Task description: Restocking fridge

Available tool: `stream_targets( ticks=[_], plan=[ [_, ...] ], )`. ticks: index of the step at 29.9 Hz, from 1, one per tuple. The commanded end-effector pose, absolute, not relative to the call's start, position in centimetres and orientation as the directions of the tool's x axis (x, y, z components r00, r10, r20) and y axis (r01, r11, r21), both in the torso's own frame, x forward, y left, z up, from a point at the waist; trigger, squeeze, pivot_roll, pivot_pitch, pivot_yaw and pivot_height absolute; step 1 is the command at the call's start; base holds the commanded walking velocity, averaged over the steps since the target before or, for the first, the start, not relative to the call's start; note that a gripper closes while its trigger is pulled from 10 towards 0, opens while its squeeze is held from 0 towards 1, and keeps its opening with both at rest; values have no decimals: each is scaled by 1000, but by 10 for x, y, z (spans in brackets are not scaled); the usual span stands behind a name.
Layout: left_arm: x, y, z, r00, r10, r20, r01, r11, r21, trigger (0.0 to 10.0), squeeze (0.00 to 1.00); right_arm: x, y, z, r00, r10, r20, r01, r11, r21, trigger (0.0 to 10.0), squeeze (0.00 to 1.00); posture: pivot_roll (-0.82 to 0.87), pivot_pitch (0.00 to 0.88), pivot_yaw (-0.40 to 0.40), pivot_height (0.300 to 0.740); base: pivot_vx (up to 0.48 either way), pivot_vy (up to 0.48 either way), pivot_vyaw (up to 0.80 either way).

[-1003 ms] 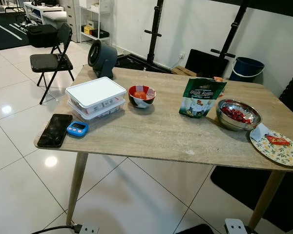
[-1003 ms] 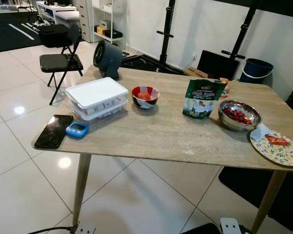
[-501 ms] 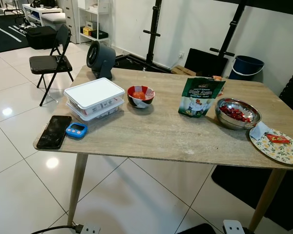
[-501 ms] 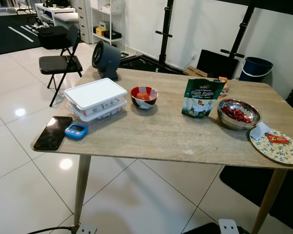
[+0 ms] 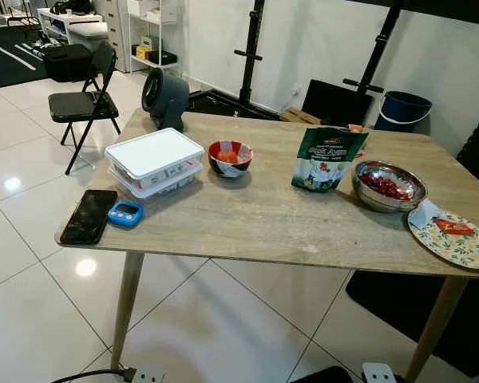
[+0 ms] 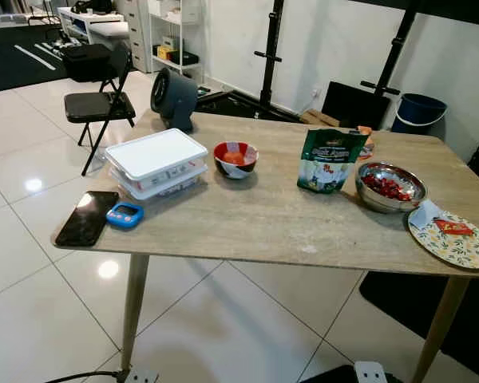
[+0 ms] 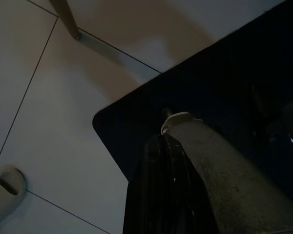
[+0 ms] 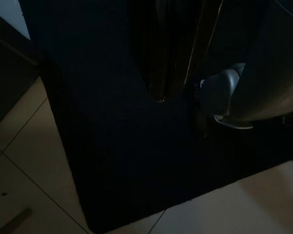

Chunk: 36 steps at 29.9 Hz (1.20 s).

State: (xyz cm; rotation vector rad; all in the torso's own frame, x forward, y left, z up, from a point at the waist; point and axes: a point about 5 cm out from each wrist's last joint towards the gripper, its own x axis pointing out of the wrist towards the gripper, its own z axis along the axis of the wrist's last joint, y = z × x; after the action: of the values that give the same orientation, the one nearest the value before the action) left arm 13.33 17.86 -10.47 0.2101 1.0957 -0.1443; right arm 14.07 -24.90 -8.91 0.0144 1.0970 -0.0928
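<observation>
while both arms hang low over a dark mat, fingers impossible to read, the wooden table (image 5: 263, 219) carries a phone (image 5: 89, 215), blue timer (image 5: 126, 212), white lidded container (image 5: 154, 160), red bowl (image 5: 231, 157), green snack bag (image 5: 327, 159), steel bowl of red fruit (image 5: 388, 187) and floral plate (image 5: 457, 242).

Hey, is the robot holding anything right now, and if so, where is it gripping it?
It cannot be told: both wrist views are too dark to make out the fingers.

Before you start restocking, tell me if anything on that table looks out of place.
Nothing is spilled or tipped. Two things sit near edges: the black phone lies at the table's front left corner beside the blue timer, and the floral plate lies at the right edge. The green snack bag stands upright.
</observation>
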Motion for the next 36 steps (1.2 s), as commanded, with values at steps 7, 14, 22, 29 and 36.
stream_targets(
  ticks=[7,14,22,29,36],
  plan=[
    [118,180,-110,394,-5,-919,231,968,94,10000,0,143,-252,-88,445,-71,-893,63,997,-48,10000,0,58,0,-96,740,0,0,0],
    [120,176,-110,397,-14,-918,235,968,87,10000,0,144,-251,-88,445,-70,-893,55,997,-51,10000,0,59,0,-100,740,0,0,0],
    [119,176,-110,395,-15,-918,240,967,88,10000,0,140,-256,-87,441,-74,-894,55,997,-56,10000,0,52,0,-99,740,0,0,0],
    [118,177,-110,393,-13,-919,241,966,89,10000,0,138,-259,-87,438,-78,-895,56,997,-59,10000,0,52,0,-98,740,0,0,0],
    [119,177,-110,395,-15,-919,242,966,89,10000,0,138,-259,-87,439,-77,-895,55,997,-59,10000,0,52,0,-98,740,0,0,0]
  ],
)
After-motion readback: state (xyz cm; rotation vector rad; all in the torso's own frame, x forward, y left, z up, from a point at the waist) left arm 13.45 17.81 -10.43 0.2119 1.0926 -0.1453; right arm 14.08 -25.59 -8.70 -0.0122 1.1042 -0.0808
